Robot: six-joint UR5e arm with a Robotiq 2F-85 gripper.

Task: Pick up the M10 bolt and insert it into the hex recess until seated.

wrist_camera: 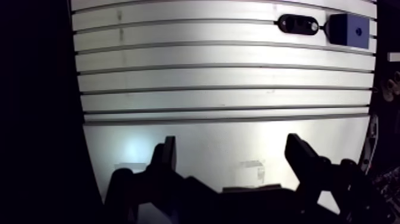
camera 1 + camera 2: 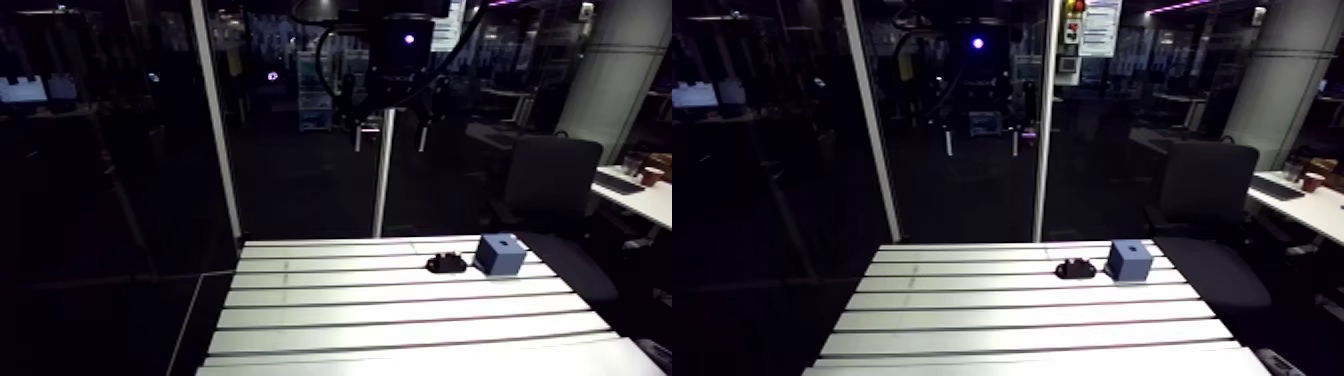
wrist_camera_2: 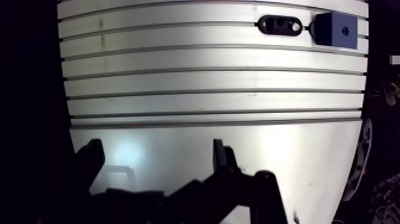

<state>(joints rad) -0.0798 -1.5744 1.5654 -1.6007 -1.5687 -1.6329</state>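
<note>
The gripper [image 1: 231, 145] hangs over the near edge of the tabletop [image 1: 208, 77], jaws released and empty. The M10 bolt [image 1: 299, 24], a small silvery piece in a dark holder, lies near the far right corner, just beside the blue block [image 1: 350, 30]. It is better to centre over the bolt and descend without pushing the block

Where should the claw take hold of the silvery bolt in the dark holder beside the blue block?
Likely from straight above, pinching across it. The dark holder lies flat with one end almost against the blue block, and the bolt sits at that end, so the jaws should stay clear of the block. The open claw hangs well short of it.
</note>
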